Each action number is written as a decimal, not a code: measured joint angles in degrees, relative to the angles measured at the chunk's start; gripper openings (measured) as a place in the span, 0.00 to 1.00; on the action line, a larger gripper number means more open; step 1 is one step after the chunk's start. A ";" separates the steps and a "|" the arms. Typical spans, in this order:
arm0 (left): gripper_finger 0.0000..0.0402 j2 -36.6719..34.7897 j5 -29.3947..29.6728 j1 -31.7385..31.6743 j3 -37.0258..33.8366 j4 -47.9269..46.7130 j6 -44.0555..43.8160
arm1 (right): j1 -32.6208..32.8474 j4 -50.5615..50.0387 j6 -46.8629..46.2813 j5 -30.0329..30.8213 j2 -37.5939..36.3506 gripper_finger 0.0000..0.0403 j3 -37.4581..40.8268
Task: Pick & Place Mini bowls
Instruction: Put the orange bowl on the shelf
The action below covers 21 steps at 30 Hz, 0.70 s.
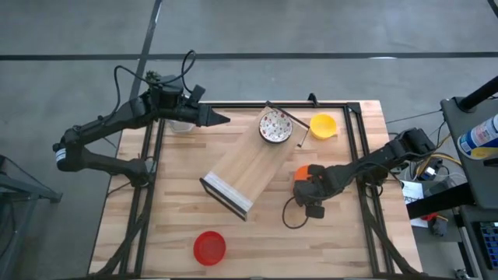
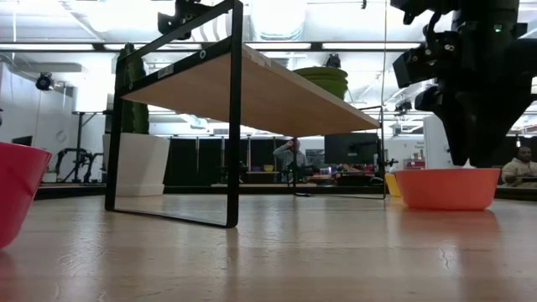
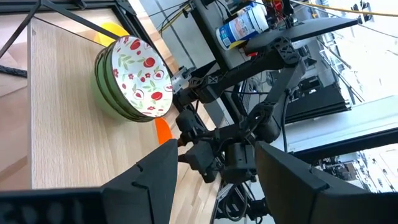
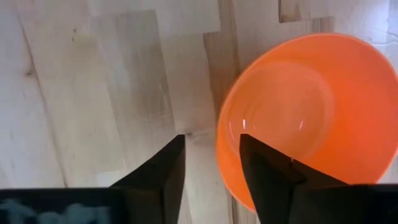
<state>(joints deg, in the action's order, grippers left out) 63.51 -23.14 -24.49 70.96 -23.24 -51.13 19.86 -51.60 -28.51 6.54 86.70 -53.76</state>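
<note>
The right gripper [image 4: 211, 168] straddles the orange bowl's [image 4: 311, 118] rim, fingers parted, no writing legible anywhere.

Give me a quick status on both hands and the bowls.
Right hand open, straddling orange bowl rim. Left hand open, raised at table's far side. Nothing blocking.

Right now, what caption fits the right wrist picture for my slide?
Right gripper hangs over the wooden table, open jaws straddling the round orange plastic bowl's rim.
</note>
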 joint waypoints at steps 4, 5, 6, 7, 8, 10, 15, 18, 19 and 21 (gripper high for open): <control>0.51 0.00 -0.05 0.01 0.00 0.04 0.07 | -0.20 0.30 0.46 0.00 0.00 0.42 0.59; 0.51 0.00 -0.04 0.01 0.00 0.04 0.11 | -0.20 0.31 0.46 -0.17 0.00 0.42 0.72; 0.51 0.00 -0.05 0.02 0.00 0.04 0.11 | -0.20 0.38 0.51 -0.22 0.00 0.42 0.81; 0.51 0.00 -0.04 0.02 0.00 0.04 0.11 | -0.20 0.60 0.60 -0.26 0.00 0.42 0.94; 0.51 0.00 -0.04 0.02 0.00 0.04 0.13 | -0.20 0.98 0.64 -0.30 0.00 0.41 1.13; 0.51 0.00 -0.04 0.00 0.00 0.04 0.13 | -0.40 2.16 0.66 -0.37 0.00 0.39 1.85; 0.51 0.00 -0.04 0.02 -0.02 0.04 0.13 | -1.28 3.15 0.44 -0.39 0.00 0.33 3.58; 0.51 0.00 0.00 0.00 0.00 0.04 0.15 | -2.01 3.21 -0.02 -0.54 0.02 0.29 4.44; 0.51 0.00 -0.02 0.00 0.00 0.04 0.15 | -2.40 3.32 -0.39 -0.64 0.02 0.28 4.64; 0.51 0.00 0.00 0.00 0.00 0.04 0.15 | -3.40 3.58 -0.79 -1.40 0.02 0.24 4.81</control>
<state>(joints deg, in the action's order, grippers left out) 63.51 -23.14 -24.49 70.96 -23.20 -50.98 16.46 -48.02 -29.30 5.14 86.72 -48.95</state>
